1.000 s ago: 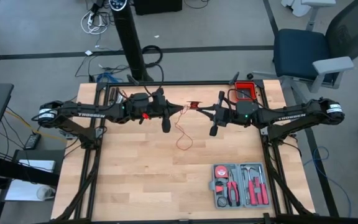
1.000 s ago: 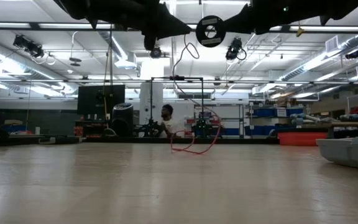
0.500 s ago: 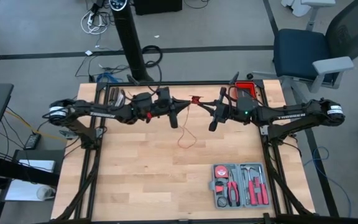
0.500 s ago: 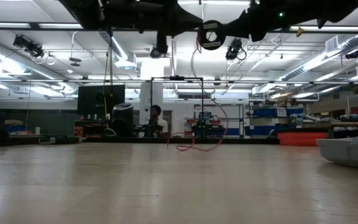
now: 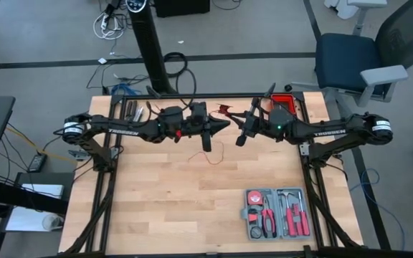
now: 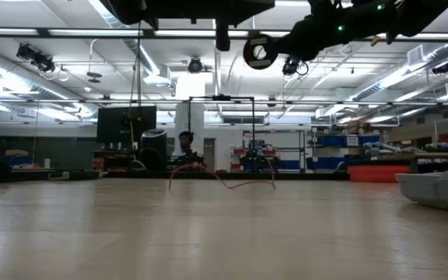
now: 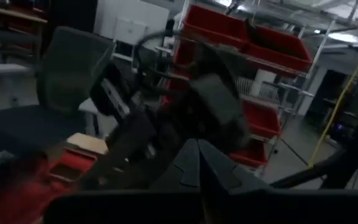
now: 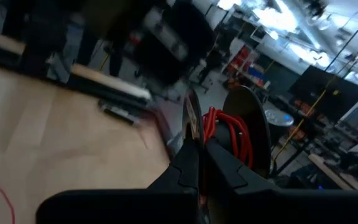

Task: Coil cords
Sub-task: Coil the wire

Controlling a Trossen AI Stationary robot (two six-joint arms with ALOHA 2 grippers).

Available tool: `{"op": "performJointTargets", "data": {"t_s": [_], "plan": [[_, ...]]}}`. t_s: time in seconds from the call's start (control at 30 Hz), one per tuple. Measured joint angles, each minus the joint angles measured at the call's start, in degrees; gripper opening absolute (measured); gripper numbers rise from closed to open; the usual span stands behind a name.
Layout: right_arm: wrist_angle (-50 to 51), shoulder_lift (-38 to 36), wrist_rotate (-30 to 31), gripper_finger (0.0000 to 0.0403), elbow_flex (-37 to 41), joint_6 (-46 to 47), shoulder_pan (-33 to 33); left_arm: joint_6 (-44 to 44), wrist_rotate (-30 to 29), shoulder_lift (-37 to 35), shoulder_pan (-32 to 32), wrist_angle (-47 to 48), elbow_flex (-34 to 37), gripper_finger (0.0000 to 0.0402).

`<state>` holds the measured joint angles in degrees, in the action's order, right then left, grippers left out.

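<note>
Pale wood planks make up the table top (image 5: 156, 193), which sits in a black frame on a grey workshop floor, with a blue office chair (image 5: 346, 61) beyond its far right corner. Both arms reach in from the sides and meet high above the far middle of the table.

From the left, the left gripper (image 5: 224, 125) points right toward the other arm; its fingers taper to a single closed tip, and whether any cord is pinched there cannot be told. Its wrist view shows the dark fingers (image 7: 194, 168) pressed together, with the other arm blurred just ahead.

Reaching in from the right, the right gripper (image 5: 239, 136) has its fingers drawn together, and in its wrist view a dark round spool (image 8: 244, 134) sits just past them, wound with loops of the red cord (image 8: 225, 134). From above, a small red bundle shows between the two grippers, toward the far edge. A loose length of cord lies on the wood below the grippers (image 5: 217, 154); the level view shows it as a low wavy line on the table (image 6: 224, 180).

At the near right corner lies an open grey tool case (image 5: 278, 213) with red-handled tools.
</note>
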<state>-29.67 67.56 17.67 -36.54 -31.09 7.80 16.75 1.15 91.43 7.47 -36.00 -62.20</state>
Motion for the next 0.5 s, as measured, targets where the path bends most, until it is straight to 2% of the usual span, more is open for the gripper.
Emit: {"op": "performJointTargets", "data": {"t_s": [0.23, 0.5], "plan": [[-3.54, 1.85, 1.20, 0.0003, -0.06, 0.46, 0.30, -2.93, -0.77, 1.31, -1.72, 1.36, -1.34, 0.0000], [-1.06, 0.23, 0.85, 0.0003, -0.08, 3.96, 0.15, -6.84, -0.50, 0.93, -1.77, 2.67, -1.37, 0.0000]]}}
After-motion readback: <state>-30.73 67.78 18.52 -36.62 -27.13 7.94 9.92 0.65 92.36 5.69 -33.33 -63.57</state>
